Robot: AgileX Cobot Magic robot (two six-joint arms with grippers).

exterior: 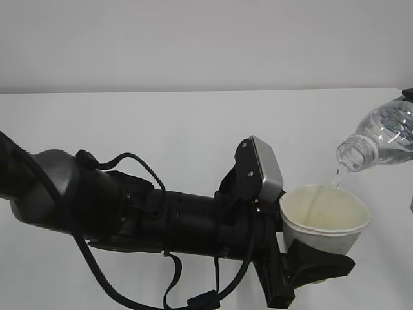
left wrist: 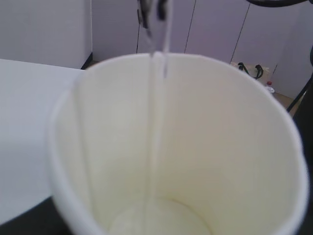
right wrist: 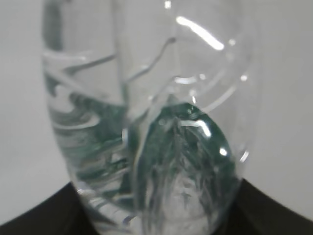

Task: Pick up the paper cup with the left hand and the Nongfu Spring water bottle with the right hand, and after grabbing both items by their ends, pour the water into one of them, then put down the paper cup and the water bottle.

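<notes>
White table beneath paper cup, plain pale wall behind.

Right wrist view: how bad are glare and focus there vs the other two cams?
Right wrist view: the water bottle fills the frame, soft, with bright glare streaks on its plastic. Left wrist view: the paper cup near rim is blurred, background sharper, water stream visible. Exterior view: even lighting, faint shadows, mild softness.
</notes>
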